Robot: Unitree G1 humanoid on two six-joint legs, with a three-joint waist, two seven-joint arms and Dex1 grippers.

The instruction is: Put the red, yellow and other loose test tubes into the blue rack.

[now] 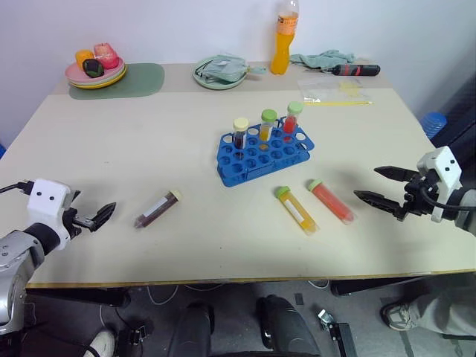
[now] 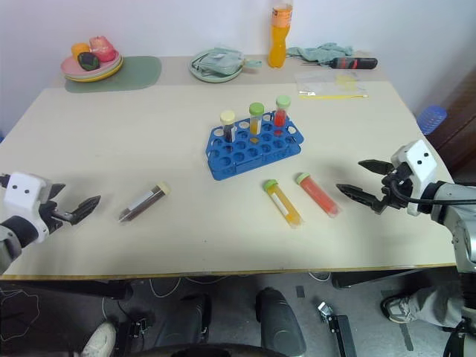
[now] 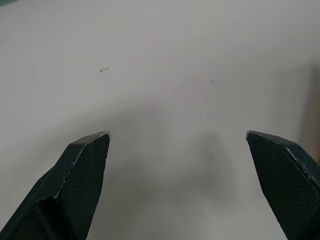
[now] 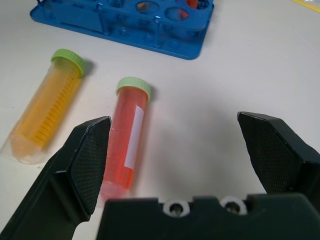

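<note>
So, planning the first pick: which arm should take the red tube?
Right. The open right gripper sits just beside the red tube; the left gripper is across the table, nearer the dark tube.

Two robot arms reaching in from opposite sides, held low and well apart. Left gripper (image 1: 103,216) on a white wrist block, black fingers (image 3: 85,165) spread wide, pointing forward and slightly down. Right gripper (image 1: 377,186) likewise on a white wrist block, fingers (image 4: 87,160) spread wide, angled inward toward the left, empty.
</note>
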